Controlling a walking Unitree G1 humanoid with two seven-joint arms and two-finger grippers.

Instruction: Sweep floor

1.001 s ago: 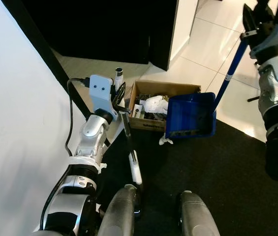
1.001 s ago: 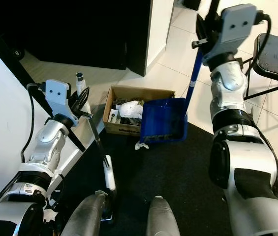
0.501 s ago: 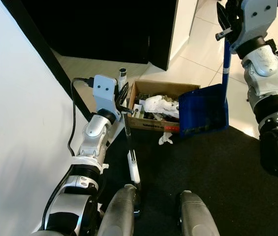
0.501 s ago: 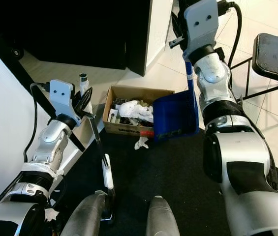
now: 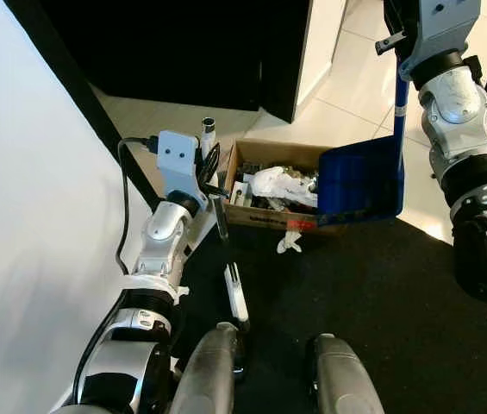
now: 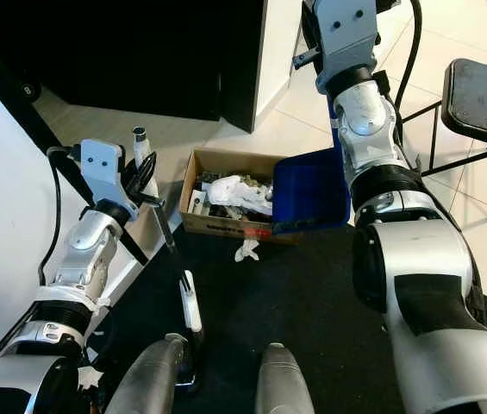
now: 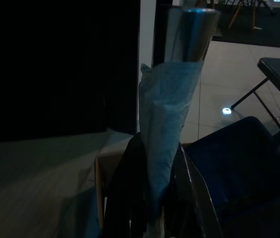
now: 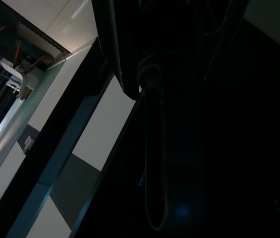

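Left eye view: right gripper (image 5: 396, 43) clamping dustpan (image 5: 359, 185), now tipped over box (image 5: 265, 185); left gripper (image 5: 211, 168) clamps broom (image 5: 226, 250). Dumping underway.

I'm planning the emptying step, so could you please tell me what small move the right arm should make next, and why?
Probably tip the blue dustpan a little further toward the cardboard box. The right gripper holds its blue handle up high, and the pan hangs tilted over the box's right end, above the crumpled white trash. The left gripper holds the broom aside.
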